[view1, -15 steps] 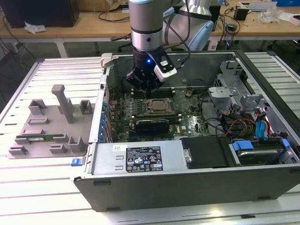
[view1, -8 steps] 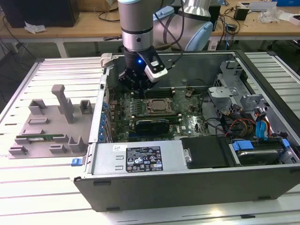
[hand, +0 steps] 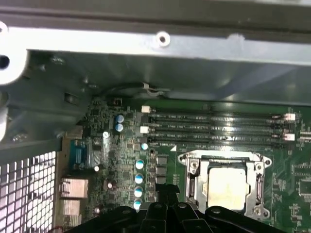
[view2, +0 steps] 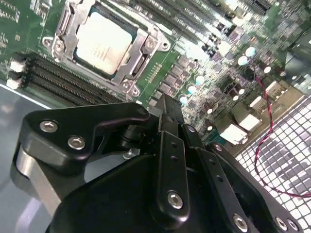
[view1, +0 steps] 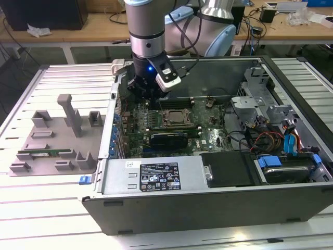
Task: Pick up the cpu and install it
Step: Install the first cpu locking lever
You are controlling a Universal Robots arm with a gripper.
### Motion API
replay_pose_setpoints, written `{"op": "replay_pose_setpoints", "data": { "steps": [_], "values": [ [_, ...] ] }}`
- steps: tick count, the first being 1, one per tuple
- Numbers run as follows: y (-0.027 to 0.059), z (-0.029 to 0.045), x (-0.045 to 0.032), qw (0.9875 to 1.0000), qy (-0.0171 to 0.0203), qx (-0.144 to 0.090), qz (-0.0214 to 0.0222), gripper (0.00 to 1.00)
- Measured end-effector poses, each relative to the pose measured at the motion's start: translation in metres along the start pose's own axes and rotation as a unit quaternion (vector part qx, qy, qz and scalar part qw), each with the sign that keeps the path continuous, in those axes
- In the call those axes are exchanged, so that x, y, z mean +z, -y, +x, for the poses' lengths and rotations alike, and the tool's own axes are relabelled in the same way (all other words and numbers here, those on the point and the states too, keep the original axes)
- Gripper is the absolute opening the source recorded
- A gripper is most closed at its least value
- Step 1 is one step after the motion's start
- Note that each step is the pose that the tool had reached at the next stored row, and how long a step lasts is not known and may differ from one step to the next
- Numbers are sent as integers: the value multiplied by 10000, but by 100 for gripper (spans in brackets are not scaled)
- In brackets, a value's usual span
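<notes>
The cpu (view1: 176, 117), a shiny silver square, lies flat inside the metal-framed socket (view1: 164, 112) on the green motherboard (view1: 216, 136) of the opened computer case. In both wrist views the cpu (view2: 103, 42) (hand: 227, 188) sits level within the socket frame (view2: 146, 46). My gripper (view1: 148, 96) hangs over the board just to the exterior view's left of the socket, apart from the chip. Its black fingers (view2: 165, 109) (hand: 166, 191) are together and shut, with nothing between them.
Black memory slots (hand: 214, 128) run beside the socket, near the case's back wall (hand: 160, 73). A grey holder plate (view1: 52, 135) with a green memory stick (view1: 44, 153) lies at the exterior view's left. Drive bays and cables (view1: 281, 135) crowd the case's right side.
</notes>
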State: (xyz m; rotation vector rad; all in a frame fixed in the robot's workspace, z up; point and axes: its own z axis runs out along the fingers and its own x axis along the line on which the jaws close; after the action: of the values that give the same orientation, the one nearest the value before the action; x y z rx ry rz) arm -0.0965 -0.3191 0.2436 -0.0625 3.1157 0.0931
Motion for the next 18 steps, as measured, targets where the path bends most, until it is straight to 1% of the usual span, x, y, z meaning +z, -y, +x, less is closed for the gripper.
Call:
{"op": "replay_pose_setpoints", "data": {
  "steps": [1,2,5,7,11,15,17,18],
  "values": [
    [0,2,0,10000,3,2,-73,11],
    [0,3,-1,9999,5,3,-130,11],
    [-2,3,-26,9999,5,4,-133,11],
    [-5,1,-77,9999,5,4,-133,11],
    [-5,1,-82,9999,6,3,-135,11],
    [-2,4,-80,9995,12,7,-303,11],
    [-2,13,-77,9992,16,10,-410,11],
    [0,15,-76,9988,20,11,-486,11]
  ]
}}
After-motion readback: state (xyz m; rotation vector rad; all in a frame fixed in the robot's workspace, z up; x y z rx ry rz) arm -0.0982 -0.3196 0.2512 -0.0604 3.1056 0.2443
